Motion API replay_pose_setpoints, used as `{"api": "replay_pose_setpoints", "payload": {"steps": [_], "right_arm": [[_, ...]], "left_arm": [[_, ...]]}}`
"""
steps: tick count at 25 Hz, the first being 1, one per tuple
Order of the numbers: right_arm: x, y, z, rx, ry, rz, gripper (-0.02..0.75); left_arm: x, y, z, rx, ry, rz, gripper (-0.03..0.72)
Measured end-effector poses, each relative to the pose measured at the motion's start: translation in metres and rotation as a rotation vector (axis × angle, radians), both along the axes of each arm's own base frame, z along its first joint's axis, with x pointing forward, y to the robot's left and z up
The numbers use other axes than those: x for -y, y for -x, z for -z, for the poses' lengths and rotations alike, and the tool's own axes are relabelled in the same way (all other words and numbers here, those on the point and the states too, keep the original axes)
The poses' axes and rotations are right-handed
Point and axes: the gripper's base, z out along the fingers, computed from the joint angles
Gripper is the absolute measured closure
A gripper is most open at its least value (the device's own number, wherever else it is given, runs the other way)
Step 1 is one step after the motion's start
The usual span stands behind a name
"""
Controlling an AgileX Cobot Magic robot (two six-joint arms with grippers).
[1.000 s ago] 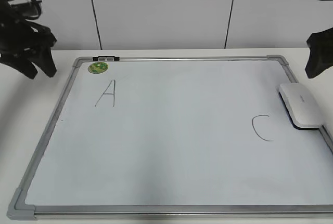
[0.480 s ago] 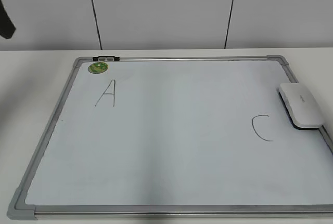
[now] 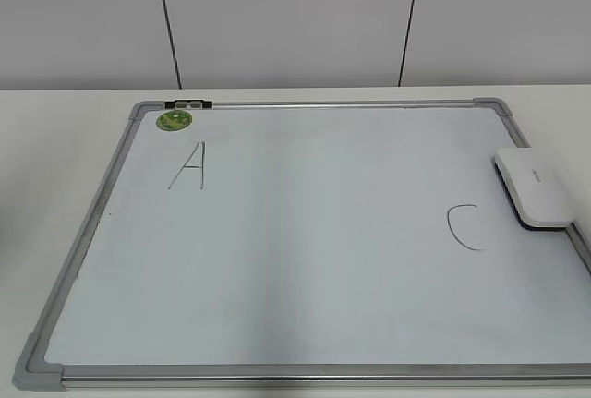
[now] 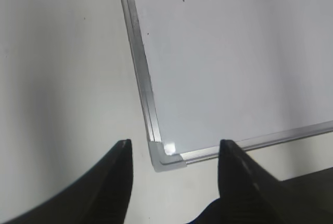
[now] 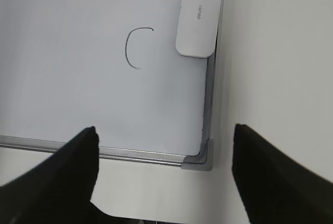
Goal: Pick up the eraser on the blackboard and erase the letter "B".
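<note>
The blackboard (image 3: 305,259) lies flat on the table, with a silver frame and grey corners. The white eraser (image 3: 534,186) rests on its right edge, beside the "C" (image 3: 462,227); it also shows in the right wrist view (image 5: 197,16). An "A" (image 3: 189,165) is at the upper left. No letter "B" shows between them; that area is blank. My left gripper (image 4: 174,154) is open and empty above the board's near left corner (image 4: 167,156). My right gripper (image 5: 164,141) is open and empty above the near right corner (image 5: 200,159). Neither arm shows in the exterior view.
A round green sticker (image 3: 174,120) and a small black clip (image 3: 187,102) sit at the board's far left corner. White table (image 3: 55,149) surrounds the board. A white panelled wall (image 3: 277,19) stands behind.
Both arms have pulled out of the exterior view: they showed at its left and right edges one second ago and are gone now. The eraser and board have not moved.
</note>
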Motion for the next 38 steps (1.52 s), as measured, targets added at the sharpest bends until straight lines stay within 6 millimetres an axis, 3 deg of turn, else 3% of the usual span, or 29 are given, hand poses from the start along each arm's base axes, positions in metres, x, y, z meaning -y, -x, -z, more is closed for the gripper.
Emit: {"api": "replay_pose_setpoints", "payload": {"steps": [5,10,18,23,27,38], "right_arm": [[0.001,0.05,0.008,0.066,0.001,-0.002,0.146],[0.001,0.089,0.036,0.076,-0.002,-0.001,0.146],[0.001,0.14,0.082,0.142,-0.013,0.005,0.148],[0.006,0.155,0.103,0.169,0.018,0.042,0.148],[0.01,0.154,0.121,0.124,0.046,0.071,0.148],[0.01,0.148,0.124,0.173,0.042,0.087,0.149]], "left_arm": [[-0.001,0.052,0.006,0.059,0.001,0.002,0.298],[-0.002,0.094,0.025,0.099,0.003,0.0,0.298],[-0.003,0.138,0.068,0.111,0.005,-0.002,0.298],[-0.007,0.152,0.092,0.094,-0.017,-0.033,0.299],[-0.009,0.157,0.092,0.135,-0.031,-0.065,0.299],[-0.017,0.153,0.091,0.19,-0.112,-0.093,0.3]]}}
